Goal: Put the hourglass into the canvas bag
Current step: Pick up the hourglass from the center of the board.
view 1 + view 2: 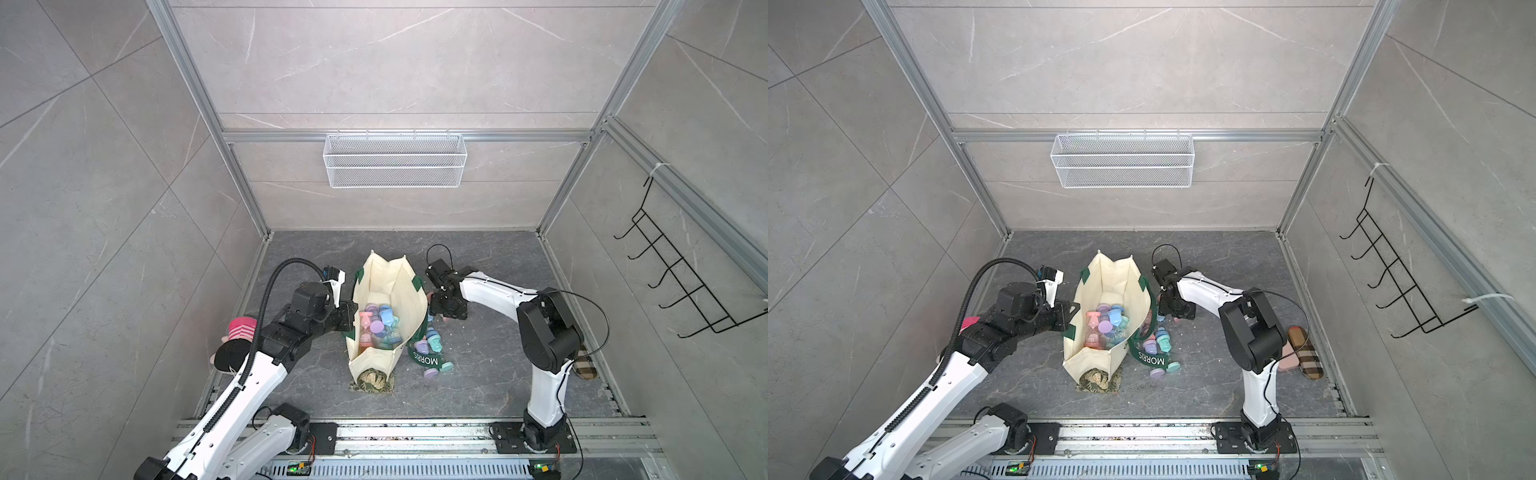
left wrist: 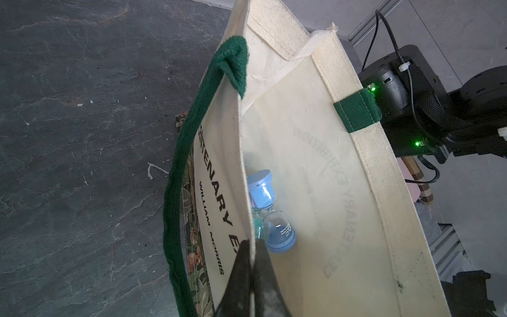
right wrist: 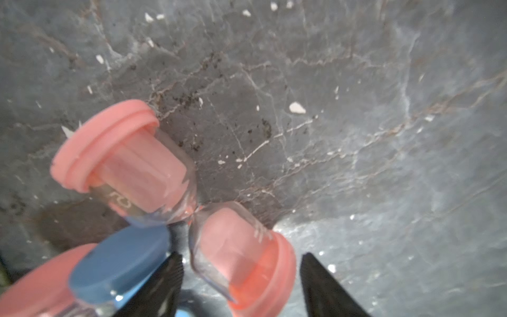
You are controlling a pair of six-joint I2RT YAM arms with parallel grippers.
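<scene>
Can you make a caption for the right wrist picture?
The open right gripper straddles a pink hourglass lying on the dark tabletop.

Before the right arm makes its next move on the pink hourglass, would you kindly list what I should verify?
1. Mouth of the canvas bag standing open: ok.
2. The left gripper pinched on the bag's wall: ok.
3. The right gripper open, straddling the pink hourglass: ok.
4. Hourglass lifted off the floor: not ok, it lies there.
5. Right gripper clear of the neighbouring blue cap: cannot tell.
</scene>
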